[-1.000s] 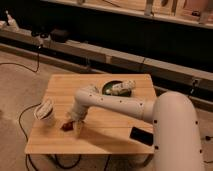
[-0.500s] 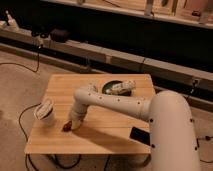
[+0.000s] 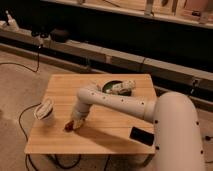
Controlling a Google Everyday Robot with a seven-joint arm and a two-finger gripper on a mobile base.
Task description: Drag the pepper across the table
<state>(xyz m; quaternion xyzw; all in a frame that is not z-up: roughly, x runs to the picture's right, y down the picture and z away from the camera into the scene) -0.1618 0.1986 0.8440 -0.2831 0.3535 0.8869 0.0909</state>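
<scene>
**Gripper.** The gripper (image 3: 75, 123) is lowered to the surface of the table (image 3: 65, 87) in its front-left part. The fingers are closed on the pepper (image 3: 68, 127), with no gap visible between them.

**Pepper, position.** The pepper lies on the wood at the fingertips. Its visible dark red part sticks out on the gripper's lower-left side as the camera sees it. The rest is covered by the gripper.

**Pepper, axis.** The exposed part runs from the fingertips toward the table's front-left corner. The full long axis and the direction of either tapered end cannot be determined, because the part in view is too short.

**Nearby items.** A white cup (image 3: 44, 111) stands near the pepper, between it and the left edge, and does not touch it. A black phone (image 3: 141, 135) lies well apart, close to the front edge on the right. A green plate (image 3: 107, 87) sits toward the rear right, and the white arm (image 3: 115, 100) passes just in front of it.

**Edges.**
- The front edge is nearer to the pepper than the rear edge is.
- The left edge lies beyond the cup.

**Open room.**
- Bare wood extends from the pepper rightward along the front to the phone.
- Bare wood also extends rearward over the left half of the table to the far edge.
- The arm reaches in over the middle from the robot's body (image 3: 177, 135) at the right.
</scene>
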